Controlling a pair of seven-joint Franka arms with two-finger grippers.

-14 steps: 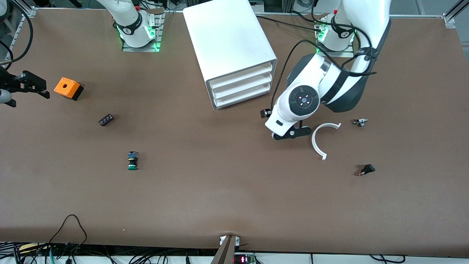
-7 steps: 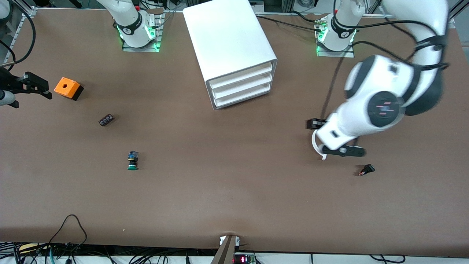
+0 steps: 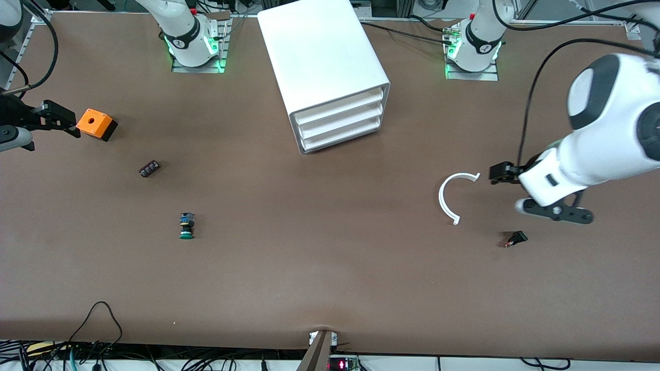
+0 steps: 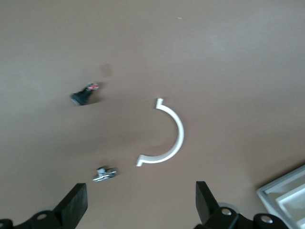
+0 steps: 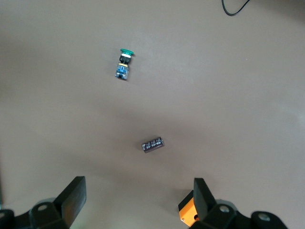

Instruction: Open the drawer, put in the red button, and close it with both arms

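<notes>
L gripper (image 3: 557, 212) hangs over the surface (image 3: 330, 278) toward the left arm's end, just beside the white arc (image 3: 454, 198). Its fingers are spread wide w/ nothing between them, clear in the left wrist view. Looks like a search pose: held high enough that its camera takes in several small parts at once.

The red button (image 3: 515, 238) lies on its side on the surface, near that gripper and nearer the front camera than the arc. It's small, so the cap is hard to make out. A small metal bit (image 4: 105, 175) lies close by.

R gripper (image 3: 51, 119) waits at the right arm's end, just beside the orange box (image 3: 95, 123). It's also spread wide and empty, prob. parked out of the way.

Containers: the white cabinet (image 3: 322, 51) stands between the two arm bases w/ all 3 drawers (image 3: 340, 123) pushed in. Contents are hidden, so no telling what's inside. The orange box has a hole in its top; can't see into it.

The green button (image 3: 186, 226) and a small black cylinder (image 3: 149, 168) lie loose toward the right arm's end. Judging by this, step 1 (opening a drawer) isn't done yet.
</notes>
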